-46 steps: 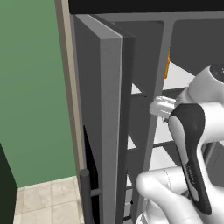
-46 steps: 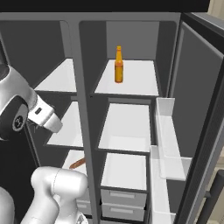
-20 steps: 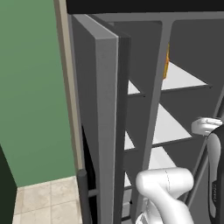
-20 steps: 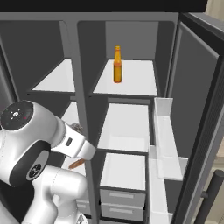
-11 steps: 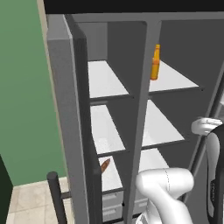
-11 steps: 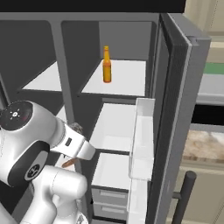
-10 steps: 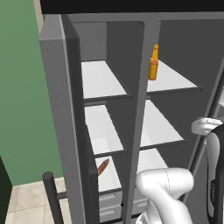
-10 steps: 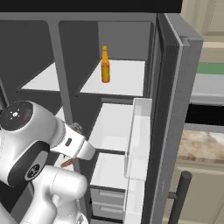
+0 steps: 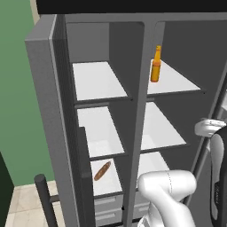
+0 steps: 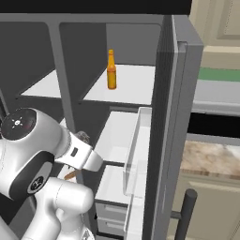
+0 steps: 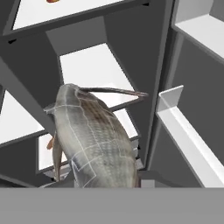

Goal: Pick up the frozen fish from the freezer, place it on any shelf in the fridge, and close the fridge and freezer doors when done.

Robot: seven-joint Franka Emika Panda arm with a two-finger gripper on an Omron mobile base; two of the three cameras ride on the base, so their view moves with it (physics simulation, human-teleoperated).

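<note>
Hand view: pincer clamped on the frozen fish (image 11: 94,140); orange bottle (image 9: 155,65) stands on the fridge's (image 9: 177,62) top shelf.

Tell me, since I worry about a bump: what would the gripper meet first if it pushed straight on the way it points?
Probably the grey divider between freezer and fridge, or the white fridge shelf beside it. The gripper, shut on the frozen fish, points about there; depth is unclear.

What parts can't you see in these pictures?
- Gripper fingertips: in the hand view the mottled silvery-grey fish covers them.
- Reddish-brown sausage-shaped item: in the right base view the grey divider hides its right end.
- Grey drawers: cut off by the bottom edge and the arm in both base views.
</note>
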